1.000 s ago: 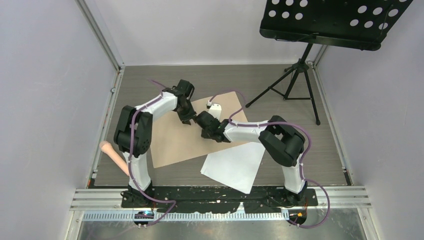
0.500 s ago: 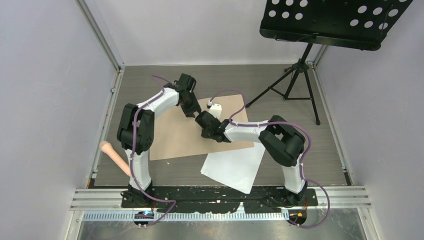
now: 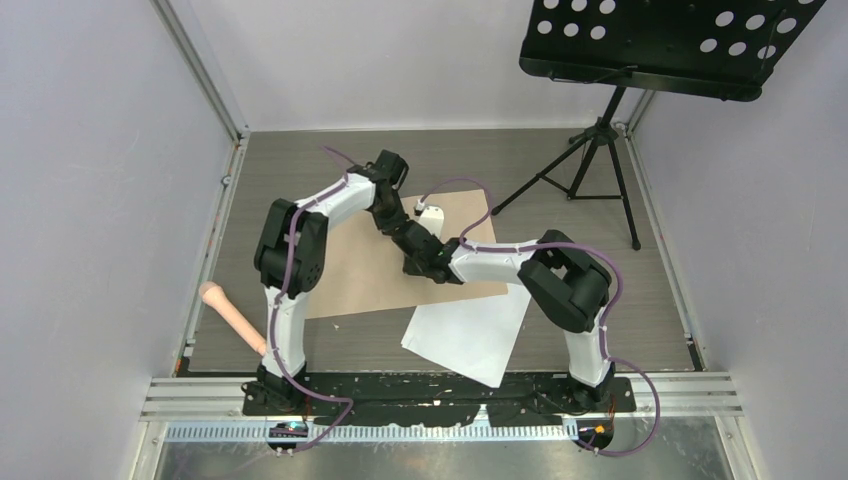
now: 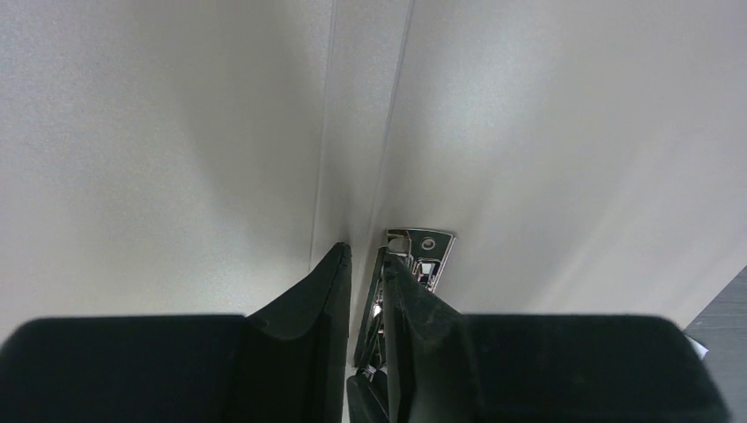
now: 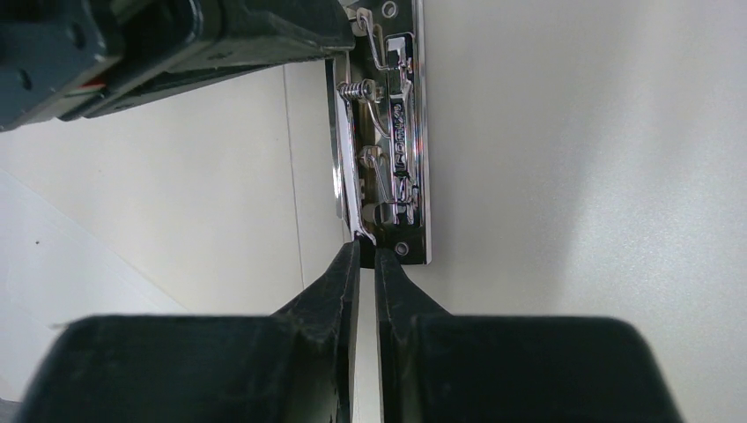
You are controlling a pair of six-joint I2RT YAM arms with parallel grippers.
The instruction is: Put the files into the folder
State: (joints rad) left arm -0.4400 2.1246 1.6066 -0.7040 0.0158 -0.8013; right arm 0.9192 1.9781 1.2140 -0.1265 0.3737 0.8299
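The tan folder (image 3: pixel 350 280) lies open on the table, its pale inside filling both wrist views. A chrome spring clip (image 5: pixel 401 150) is fixed at its middle and also shows in the left wrist view (image 4: pixel 421 256). My left gripper (image 3: pixel 393 222) reaches down from the far side, its nearly shut fingers around the clip's lever (image 4: pixel 380 291). My right gripper (image 3: pixel 408 245) meets it from the near side, fingers pinched at the lever's other end (image 5: pixel 359 231). A white sheet (image 3: pixel 470 335) lies flat near the front edge, half under the folder's corner, held by neither gripper.
A black music stand (image 3: pixel 660 40) on a tripod (image 3: pixel 590 170) stands at the back right. A pinkish handle-like object (image 3: pixel 232 315) lies at the left edge of the table. Walls close in the left, right and back sides.
My left arm swung right and farther back, bringing its gripper to the clip beside the right gripper. The folder's near left edge shifted slightly. The right arm and the white sheet stayed put.
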